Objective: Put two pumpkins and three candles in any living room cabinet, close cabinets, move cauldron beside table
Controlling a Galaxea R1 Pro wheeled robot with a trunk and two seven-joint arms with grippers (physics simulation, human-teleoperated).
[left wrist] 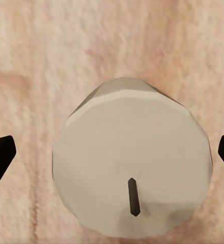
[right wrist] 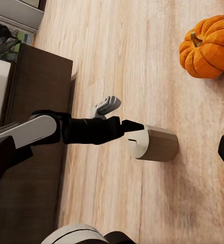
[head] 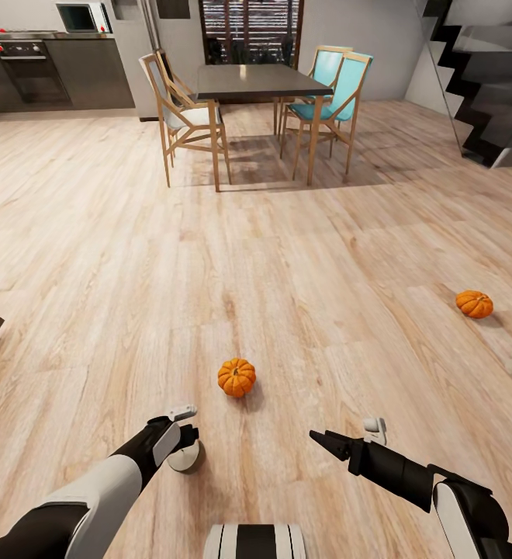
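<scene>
- Candle (left wrist: 132, 178): stands upright on the wood floor (head: 302, 256), straight beneath the left gripper (head: 183, 444), whose fingers spread wide on either side without touching it.
- Right gripper (head: 323, 439): reaches forward low over the floor; its fingers are spread.
- Near pumpkin (head: 236, 377): just beyond the candle.
- Far pumpkin (head: 474, 303): farther right.
- Dining table (head: 260, 81): far off, with chairs.
- No legible writing.

Legible text: none.
No readable words, labels, brands, numbers or signs on any surface in view.
</scene>
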